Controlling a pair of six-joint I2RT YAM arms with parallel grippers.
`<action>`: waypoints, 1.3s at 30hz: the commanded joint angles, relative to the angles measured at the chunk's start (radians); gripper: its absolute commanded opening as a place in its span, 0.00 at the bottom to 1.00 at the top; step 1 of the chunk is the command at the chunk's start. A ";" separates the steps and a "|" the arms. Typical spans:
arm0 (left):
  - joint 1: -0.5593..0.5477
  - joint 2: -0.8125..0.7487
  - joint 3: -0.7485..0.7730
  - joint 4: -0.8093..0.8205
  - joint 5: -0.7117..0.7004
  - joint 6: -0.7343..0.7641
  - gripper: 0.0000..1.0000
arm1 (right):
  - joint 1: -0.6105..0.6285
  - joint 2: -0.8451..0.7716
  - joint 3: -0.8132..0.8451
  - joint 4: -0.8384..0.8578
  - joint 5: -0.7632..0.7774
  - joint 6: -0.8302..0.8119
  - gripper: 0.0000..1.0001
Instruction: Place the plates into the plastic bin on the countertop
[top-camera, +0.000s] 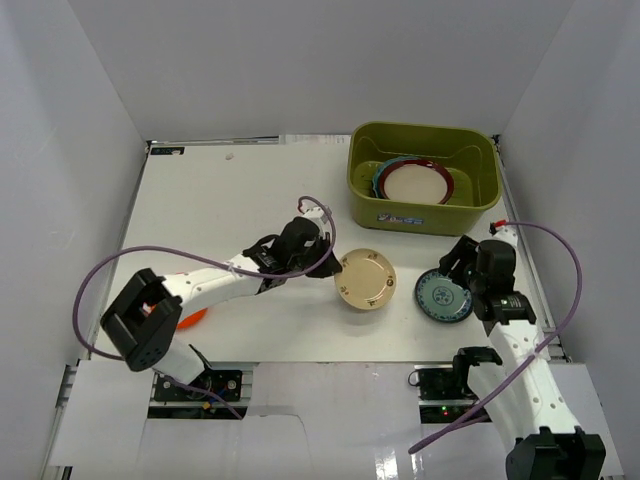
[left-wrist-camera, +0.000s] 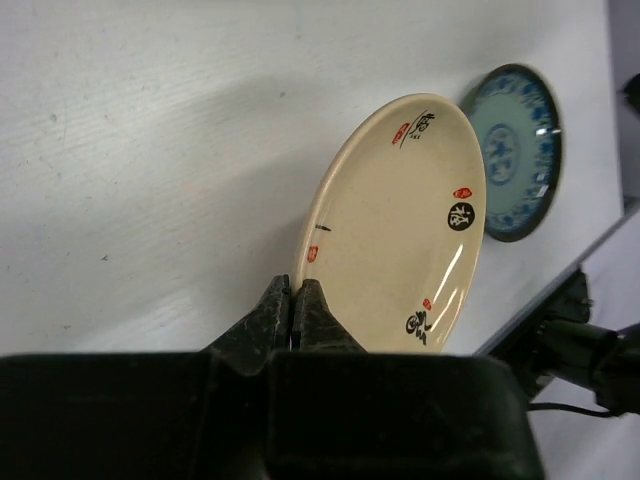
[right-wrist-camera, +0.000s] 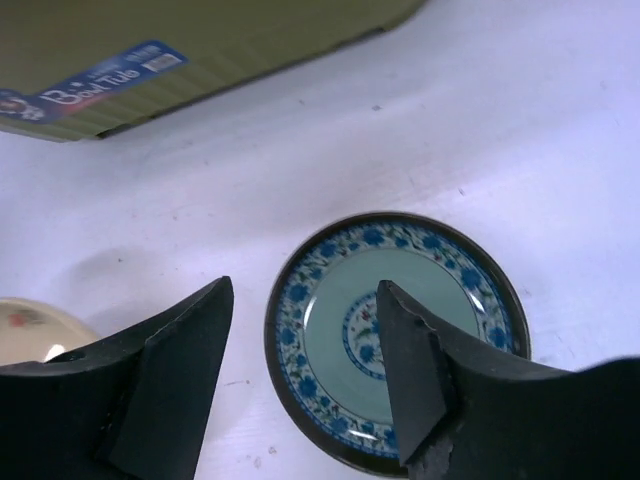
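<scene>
My left gripper (top-camera: 331, 266) (left-wrist-camera: 298, 290) is shut on the near rim of the small gold plate (top-camera: 365, 279) (left-wrist-camera: 410, 220), cream with red and black marks, which looks tilted off the countertop (top-camera: 230, 210). The small blue-green patterned plate (top-camera: 443, 297) (right-wrist-camera: 330, 335) lies flat to its right. My right gripper (top-camera: 457, 276) (right-wrist-camera: 305, 290) hangs open over it, both fingers above its back rim. The olive-green plastic bin (top-camera: 420, 128) (right-wrist-camera: 200, 40) stands at the back right and holds a white plate with a dark red rim (top-camera: 417, 182) on a teal plate (top-camera: 380, 176).
An orange plate (top-camera: 192, 319) peeks out from under my left arm near the front left. White walls close in the countertop on three sides. Purple cables loop off both arms. The bin's blue label (right-wrist-camera: 90, 85) faces my right gripper.
</scene>
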 joint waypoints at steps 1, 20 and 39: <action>0.003 -0.134 0.046 -0.003 0.005 0.008 0.00 | -0.030 -0.083 -0.020 -0.096 0.097 0.061 0.63; 0.046 0.074 0.624 -0.034 0.028 0.043 0.00 | -0.122 -0.002 -0.189 -0.211 0.134 0.329 0.91; 0.114 0.868 1.542 -0.200 -0.118 0.072 0.00 | -0.108 -0.197 -0.370 -0.119 -0.376 0.217 0.08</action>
